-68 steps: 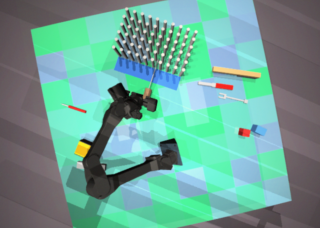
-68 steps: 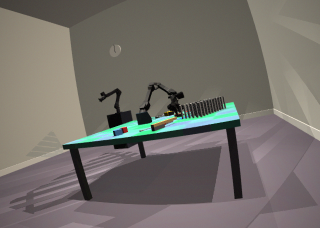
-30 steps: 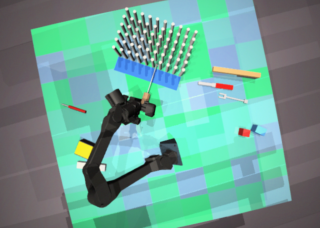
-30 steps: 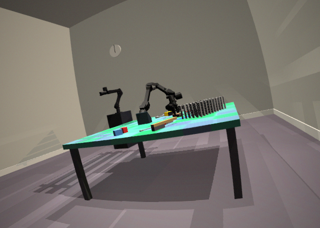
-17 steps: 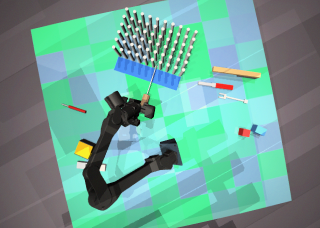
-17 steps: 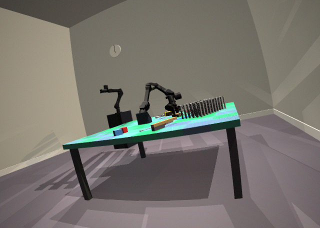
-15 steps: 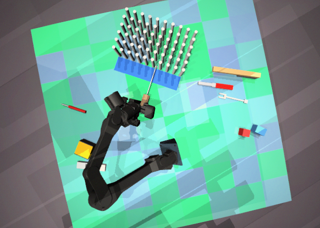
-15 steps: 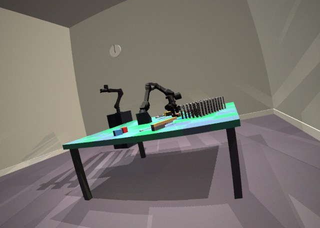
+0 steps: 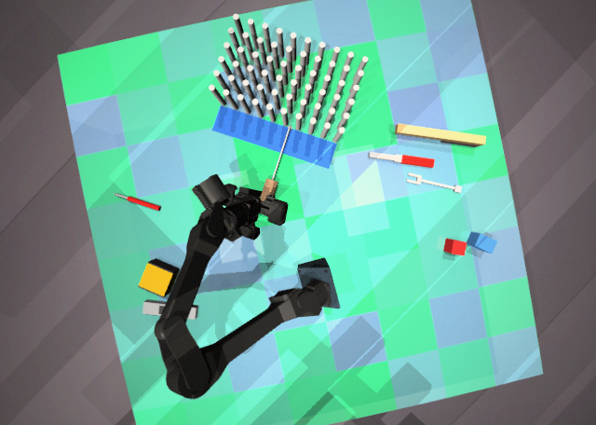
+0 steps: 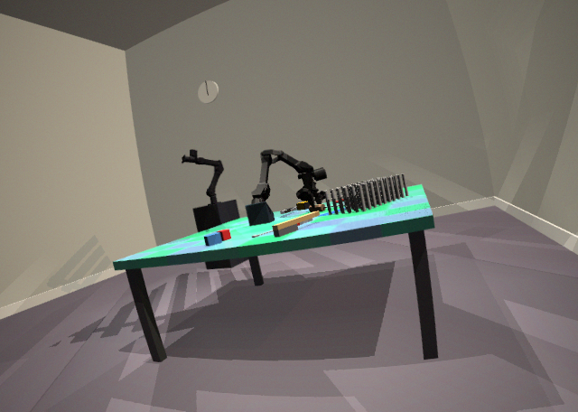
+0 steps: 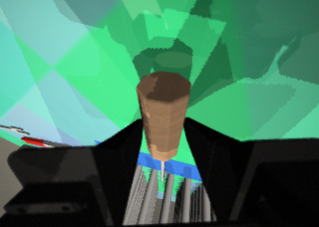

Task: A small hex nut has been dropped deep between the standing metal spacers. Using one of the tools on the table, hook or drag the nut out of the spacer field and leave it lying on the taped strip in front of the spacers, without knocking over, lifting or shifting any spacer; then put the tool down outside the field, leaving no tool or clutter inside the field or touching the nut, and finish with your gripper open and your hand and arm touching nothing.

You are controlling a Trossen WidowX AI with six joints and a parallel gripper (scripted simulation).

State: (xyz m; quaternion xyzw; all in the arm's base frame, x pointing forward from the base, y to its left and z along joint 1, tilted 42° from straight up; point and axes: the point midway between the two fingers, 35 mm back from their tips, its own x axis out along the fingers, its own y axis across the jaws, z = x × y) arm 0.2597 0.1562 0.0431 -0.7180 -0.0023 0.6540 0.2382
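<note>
My gripper (image 9: 265, 199) (image 11: 162, 121) is shut on the wooden handle (image 9: 270, 187) (image 11: 164, 105) of a tool, low in front of the taped strip. The tool's thin metal rod (image 9: 280, 155) (image 11: 162, 170) crosses above the blue taped strip (image 9: 315, 154) (image 11: 190, 171). Its visible end is at the strip's back edge, by the gap between two front-row spacers; whether it touches one cannot be told. The metal spacers (image 9: 291, 57) (image 10: 364, 197) (image 11: 168, 192) stand upright in rows behind the strip. The hex nut cannot be made out in any view.
Right of the field lie a tan bar (image 9: 440, 135) (image 10: 298, 221), a red-handled tool (image 9: 417, 160) and a white fork (image 9: 435, 183). Red (image 9: 454, 246) and blue (image 9: 482, 242) blocks lie nearer. At left are a thin red-handled tool (image 9: 144, 203), yellow block (image 9: 155, 278) and grey block (image 9: 152, 308).
</note>
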